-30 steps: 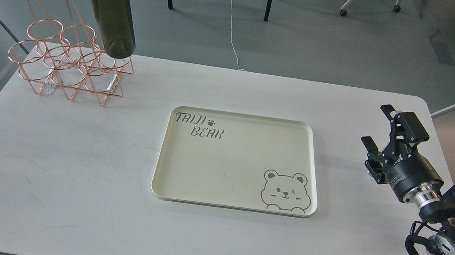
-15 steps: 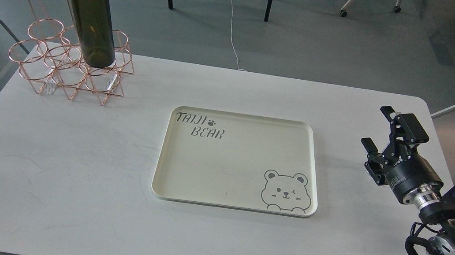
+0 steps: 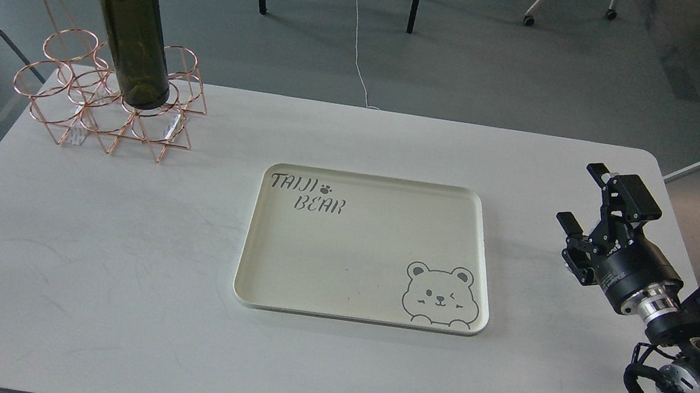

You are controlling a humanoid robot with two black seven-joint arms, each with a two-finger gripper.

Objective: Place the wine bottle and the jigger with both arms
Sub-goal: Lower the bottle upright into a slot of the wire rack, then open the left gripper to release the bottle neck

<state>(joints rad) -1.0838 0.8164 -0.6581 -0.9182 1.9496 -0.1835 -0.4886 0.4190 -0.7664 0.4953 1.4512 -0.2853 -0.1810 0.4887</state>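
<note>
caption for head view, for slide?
Left arm lowers wine bottle into copper rack; right gripper open beside tray.

"TAIJI BEAR" on cream tray (image 3: 376, 183)

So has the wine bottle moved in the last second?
Yes. The wine bottle has shifted left and come lower against the copper rack; its base now sits over a middle ring rather than the right end.

Even, bright overhead light fills the scene, with no harsh glare. The matte white rectangular counter (image 3: 106, 272) carries only soft, faint shadows: one just beside the right edge of the cream rectangular tray (image 3: 482, 256), another under the copper wire rack (image 3: 107, 121). The dark olive-green glass bottle (image 3: 133, 36) shows a dull sheen. Focus is sharp throughout.
</note>
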